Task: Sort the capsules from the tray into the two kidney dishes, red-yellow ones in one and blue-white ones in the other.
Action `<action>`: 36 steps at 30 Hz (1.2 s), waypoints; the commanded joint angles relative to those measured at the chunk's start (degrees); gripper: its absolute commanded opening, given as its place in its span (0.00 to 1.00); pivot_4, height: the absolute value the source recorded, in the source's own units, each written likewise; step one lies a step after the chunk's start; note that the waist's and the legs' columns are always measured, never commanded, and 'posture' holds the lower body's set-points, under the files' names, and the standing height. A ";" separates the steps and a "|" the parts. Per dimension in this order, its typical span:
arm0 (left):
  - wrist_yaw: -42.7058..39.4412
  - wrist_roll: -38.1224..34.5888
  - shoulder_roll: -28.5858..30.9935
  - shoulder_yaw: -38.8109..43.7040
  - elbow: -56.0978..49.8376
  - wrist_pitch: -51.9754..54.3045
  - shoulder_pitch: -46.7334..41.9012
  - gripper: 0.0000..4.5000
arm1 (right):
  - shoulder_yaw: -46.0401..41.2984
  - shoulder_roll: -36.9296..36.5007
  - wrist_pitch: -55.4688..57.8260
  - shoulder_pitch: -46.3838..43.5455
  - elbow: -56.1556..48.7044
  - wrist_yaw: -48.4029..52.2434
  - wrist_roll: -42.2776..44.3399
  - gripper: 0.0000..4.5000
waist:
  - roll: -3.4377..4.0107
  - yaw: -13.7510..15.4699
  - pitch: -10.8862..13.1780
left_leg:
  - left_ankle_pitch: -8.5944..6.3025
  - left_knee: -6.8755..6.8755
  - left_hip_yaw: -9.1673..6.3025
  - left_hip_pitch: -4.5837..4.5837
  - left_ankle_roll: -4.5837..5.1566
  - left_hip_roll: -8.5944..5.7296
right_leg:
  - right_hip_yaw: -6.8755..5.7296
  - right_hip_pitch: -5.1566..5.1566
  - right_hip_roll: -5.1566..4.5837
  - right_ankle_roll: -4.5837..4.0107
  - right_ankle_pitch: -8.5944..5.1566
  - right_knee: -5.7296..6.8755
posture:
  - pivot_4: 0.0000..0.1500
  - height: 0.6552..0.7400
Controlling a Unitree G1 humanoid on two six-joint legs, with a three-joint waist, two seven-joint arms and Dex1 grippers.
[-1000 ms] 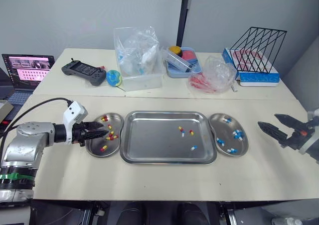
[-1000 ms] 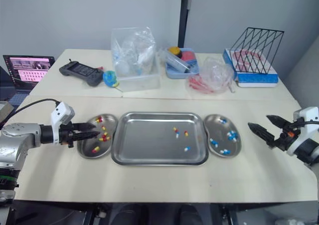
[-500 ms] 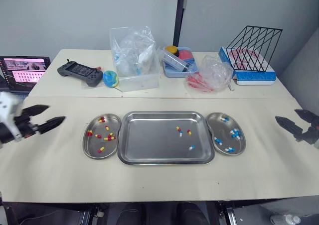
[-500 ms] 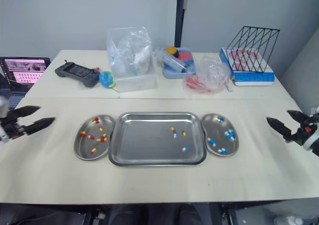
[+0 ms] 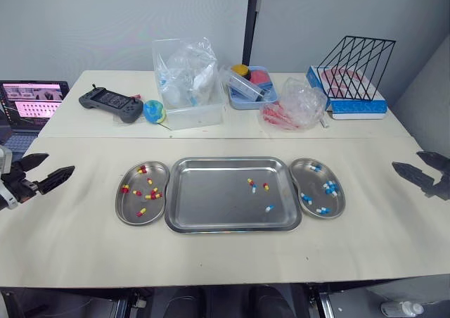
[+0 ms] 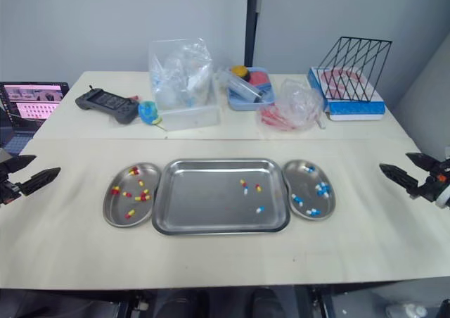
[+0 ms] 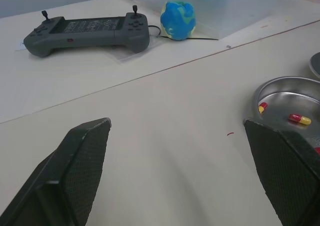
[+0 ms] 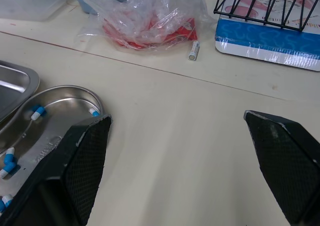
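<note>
Four capsules (image 5: 266, 186) lie in the tray (image 5: 232, 160) at mid-frame, right of its centre: two look red-yellow, two blue-white, one of which sits nearer the lower rim. Just beside the tray, the left kidney dish (image 5: 159, 212) holds red-yellow ones and the right kidney dish (image 5: 310, 181) blue-white ones, a layout that likely gives each arm its own near dish. At the frame's left edge the left gripper (image 5: 60, 163) hovers over bare table (image 5: 225, 262), fingers spread wide and empty; at the right edge the right gripper (image 5: 406, 160) is likewise agape, holding nothing. Both sit well apart from the tray, probably to leave the camera a clear look before the next pick
</note>
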 commanded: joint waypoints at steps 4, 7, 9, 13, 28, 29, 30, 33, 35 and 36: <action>-1.31 -0.39 1.60 -0.58 -0.50 1.32 -2.03 0.99 | 0.91 -1.54 -0.27 1.31 -6.69 1.58 -0.29 1.00 | 0.00 0.13 0.00 | 0.00 0.02 0.00 0.00 0.00 -0.01 | -0.01 0.01 -0.01 0.00 0.00 0.01 | 1.00 1.00; -3.72 -1.62 1.64 -0.36 -2.38 2.77 -1.41 0.99 | 2.06 -1.87 2.69 1.32 -11.78 2.26 0.88 1.00 | 0.00 0.05 0.00 | 0.00 0.01 0.02 -0.01 0.00 0.00 | 0.00 0.00 -0.01 0.00 0.00 0.01 | 1.00 1.00; -9.69 -4.05 1.93 -0.28 -6.77 4.97 1.30 0.99 | 2.84 -2.15 5.44 1.10 -16.01 2.75 2.07 1.00 | 0.01 0.04 0.00 | 0.00 0.01 0.04 -0.03 0.00 0.00 | 0.01 -0.05 -0.01 0.00 0.00 0.03 | 1.00 1.00; -12.73 -5.84 1.87 0.64 -13.84 6.40 5.22 0.99 | 5.51 -1.99 11.06 1.01 -24.40 5.14 4.24 1.00 | 0.00 -0.02 0.00 | -0.01 0.01 0.03 -0.03 0.00 0.06 | 0.00 -0.07 0.00 -0.03 -0.01 0.05 | 1.00 1.00; -13.73 -11.42 -2.44 4.29 -31.60 3.43 15.83 0.99 | 31.17 6.05 9.76 -7.20 -41.06 7.33 -4.29 1.00 | 0.00 0.16 0.00 | -0.03 -0.02 0.05 -0.15 0.01 0.03 | -0.57 -0.26 -0.57 -0.15 0.05 0.03 | 1.00 1.00; -13.72 -12.18 -2.44 4.66 -32.57 4.33 16.45 0.99 | 32.53 7.01 10.12 -7.48 -41.33 7.39 -4.52 1.00 | 0.00 0.14 0.00 | -0.03 -0.02 0.04 -0.18 0.01 0.01 | -0.61 -0.28 -0.58 -0.15 0.05 0.01 | 1.00 1.00; -14.14 -13.47 -2.28 5.19 -33.59 5.99 17.18 0.99 | 34.12 7.88 10.47 -7.57 -41.57 7.36 -5.10 1.00 | 0.00 0.16 0.00 | -0.04 -0.01 0.05 -0.17 0.03 0.02 | -0.65 -0.26 -0.58 -0.14 0.05 0.01 | 1.00 1.00; -14.05 -16.58 -2.00 7.03 -36.91 10.27 18.93 0.99 | 37.83 8.84 8.97 -7.54 -41.28 7.94 -7.73 1.00 | 0.00 0.22 0.00 | -0.04 0.03 0.02 -0.17 0.03 0.00 | -0.75 -0.18 -0.58 -0.14 0.05 0.00 | 1.00 1.00; -14.02 -18.01 -1.60 8.42 -39.23 13.21 21.13 0.99 | 40.29 11.15 9.30 -8.52 -39.83 6.42 -9.69 1.00 | -0.02 0.10 0.01 | -0.04 0.05 0.01 -0.14 0.03 -0.01 | -0.76 -0.15 -0.58 -0.13 0.04 0.00 | 1.00 1.00; -13.94 -17.78 -1.55 8.93 -39.96 13.41 22.23 0.99 | 41.73 12.20 9.61 -9.04 -38.83 5.88 -11.03 1.00 | -0.02 0.03 0.01 | -0.04 0.05 0.01 -0.11 0.03 0.00 | -0.77 -0.13 -0.57 -0.13 0.04 0.00 | 1.00 1.00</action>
